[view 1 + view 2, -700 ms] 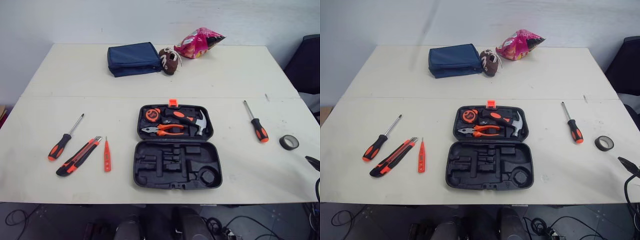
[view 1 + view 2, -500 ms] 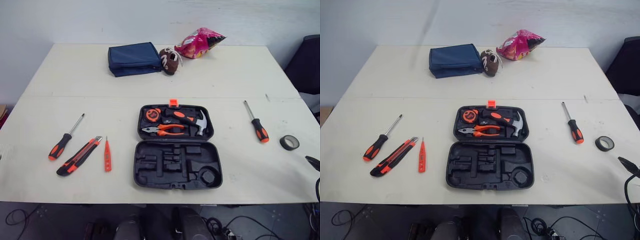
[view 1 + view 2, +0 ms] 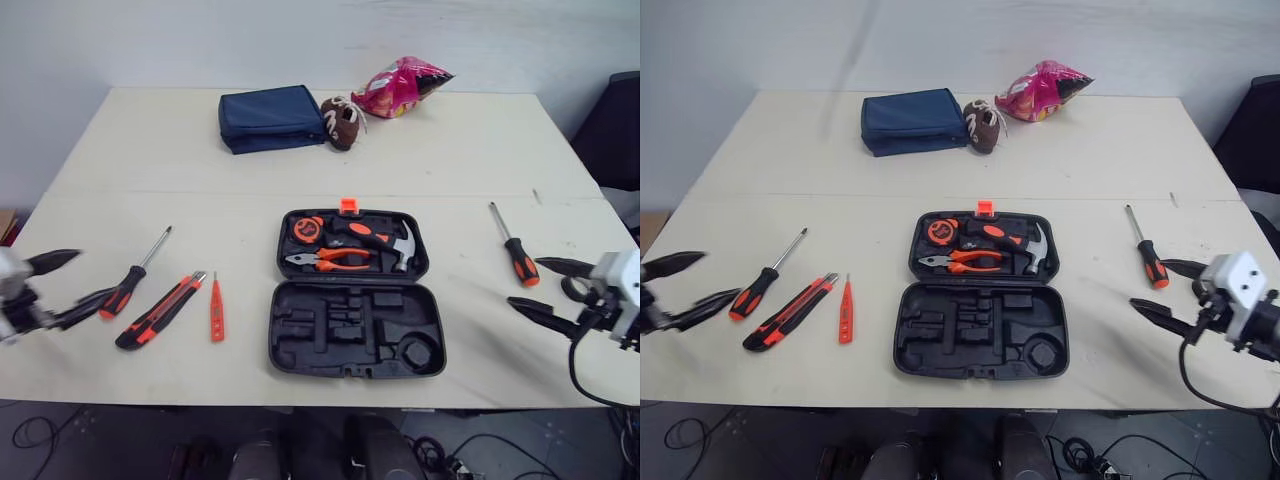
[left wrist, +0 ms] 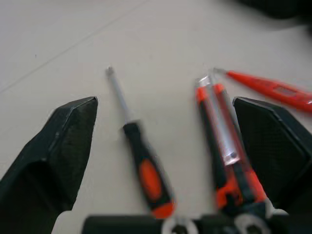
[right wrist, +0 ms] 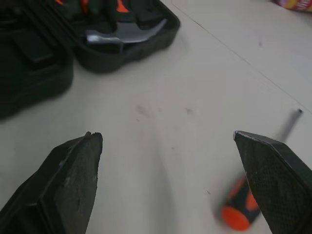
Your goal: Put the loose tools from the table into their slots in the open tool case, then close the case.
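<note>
In the head views, the case (image 3: 300, 345) is seen lying open at the middle of the table (image 3: 200, 150), with a hammer (image 3: 400, 248) and pliers (image 3: 335, 260) seated in its far half and the near half's slots unfilled; a left-hand screwdriver (image 3: 130, 285), a knife (image 3: 158, 312) and a tester (image 3: 215, 310) are laid side by side on the left, and a right-hand screwdriver (image 3: 518, 258) well apart on the right; the left gripper (image 3: 68, 283) and the right gripper (image 3: 525, 284) are held near the outer handles, both spread, nothing held.

In the left wrist view, the fingers (image 4: 58, 146) are spread wide; the left-hand screwdriver and knife lie between them, untouched.

In the right wrist view, the spread is matched; the right-hand screwdriver's handle lies just inside one finger.

The first reach is judged to be in hand; next, each gripper should be lowered and centred on one handle alone, the knife being kept out of the left grasp.
</note>
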